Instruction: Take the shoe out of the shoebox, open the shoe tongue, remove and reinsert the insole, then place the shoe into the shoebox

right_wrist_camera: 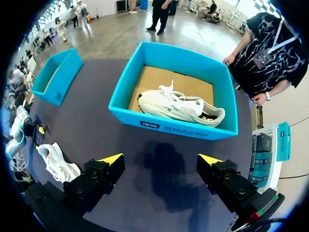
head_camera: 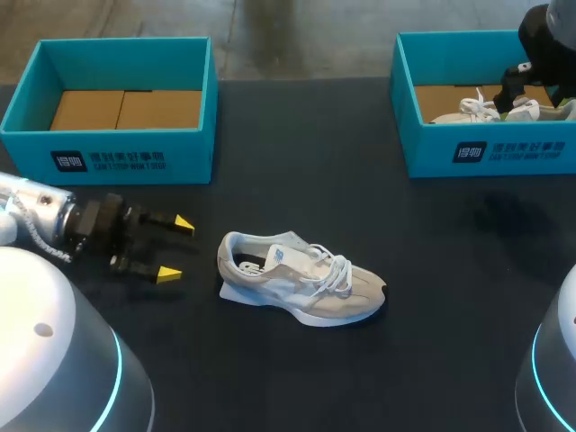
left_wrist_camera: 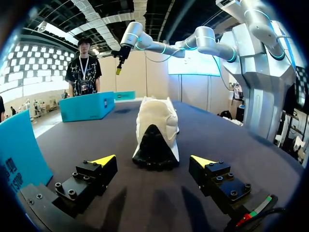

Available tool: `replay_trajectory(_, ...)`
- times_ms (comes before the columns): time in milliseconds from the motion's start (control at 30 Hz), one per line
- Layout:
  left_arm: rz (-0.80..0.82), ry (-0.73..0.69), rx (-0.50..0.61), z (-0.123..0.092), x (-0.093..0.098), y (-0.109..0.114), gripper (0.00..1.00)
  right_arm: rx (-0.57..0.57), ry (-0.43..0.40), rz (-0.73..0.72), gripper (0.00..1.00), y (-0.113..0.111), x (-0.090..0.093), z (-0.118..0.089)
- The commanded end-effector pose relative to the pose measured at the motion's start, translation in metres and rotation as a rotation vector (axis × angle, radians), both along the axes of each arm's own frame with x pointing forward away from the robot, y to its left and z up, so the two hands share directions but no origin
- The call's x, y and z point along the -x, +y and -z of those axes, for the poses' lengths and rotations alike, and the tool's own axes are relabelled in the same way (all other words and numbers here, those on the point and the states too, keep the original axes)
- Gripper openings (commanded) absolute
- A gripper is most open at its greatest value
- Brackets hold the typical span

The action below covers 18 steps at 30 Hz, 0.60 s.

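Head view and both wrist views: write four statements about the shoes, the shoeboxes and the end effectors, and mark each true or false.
1. A shoe rests on the table, outside both boxes. True.
2. The left shoebox holds a shoe. False: only its cardboard floor shows. The second shoe lies in the right shoebox.
3. The left end effector is open, with the shoe on the table ahead of it and untouched. True.
4. The right end effector is shut on the second shoe. False: it is open and holds nothing, hanging above the table in front of the right shoebox.
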<state>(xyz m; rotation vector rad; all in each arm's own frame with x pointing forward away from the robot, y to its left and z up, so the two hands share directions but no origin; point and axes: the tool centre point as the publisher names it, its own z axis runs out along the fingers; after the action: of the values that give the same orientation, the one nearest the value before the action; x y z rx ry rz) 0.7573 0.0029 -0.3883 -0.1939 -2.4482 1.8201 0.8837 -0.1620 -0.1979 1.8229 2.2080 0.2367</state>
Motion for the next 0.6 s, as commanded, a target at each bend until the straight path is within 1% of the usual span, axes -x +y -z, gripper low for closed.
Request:
replay_trajectory(33,0.016,0.005,-0.005,0.001,-0.002,-0.011,1.0,-0.002,-0.001,-0.002,1.0,-0.001,0.0,0.001)
replay_trajectory(467,-0.011,0.017,0.013,-0.001,0.014,-0.032,1.0,-0.002,-0.001,-0.002,1.0,-0.001,0.0,0.001)
replay_trajectory(600,-0.022,0.021,0.015,0.002,0.014,-0.037,1.0,-0.002,-0.001,-0.002,1.0,-0.001,0.0,0.001)
